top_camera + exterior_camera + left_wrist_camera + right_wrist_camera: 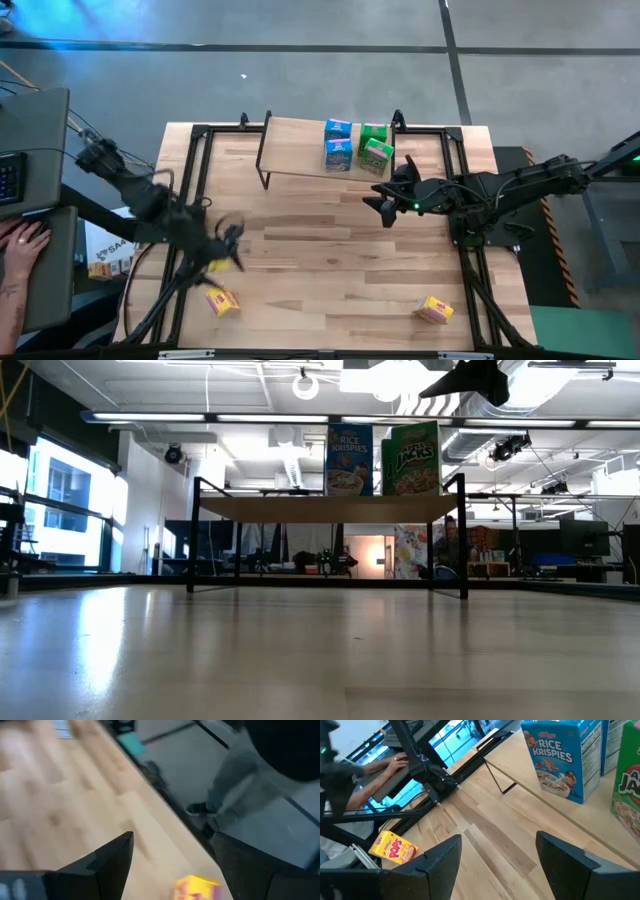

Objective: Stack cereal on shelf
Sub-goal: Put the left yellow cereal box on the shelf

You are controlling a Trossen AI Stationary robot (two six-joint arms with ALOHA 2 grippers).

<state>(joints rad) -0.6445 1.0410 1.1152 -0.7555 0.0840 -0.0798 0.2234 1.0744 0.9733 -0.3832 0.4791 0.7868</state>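
The shelf [300, 148] stands at the table's far edge on thin black legs. Two blue boxes [338, 146] and two green boxes [375, 150] stand on its plank; they also show in the low view, blue [349, 458] and green [412, 457]. One yellow box [222, 301] lies on the table near the front left, another [435, 310] near the front right. My left gripper [230, 250] hangs open above the table just beyond the left yellow box [197, 887]. My right gripper [385, 200] is open and empty just in front of the shelf's right end [499, 838].
Black frame rails [190, 190] run along the table's left, right and far sides. A person's hand [22, 240] rests on a desk left of the table. The wooden table top [320, 260] between the two yellow boxes is bare.
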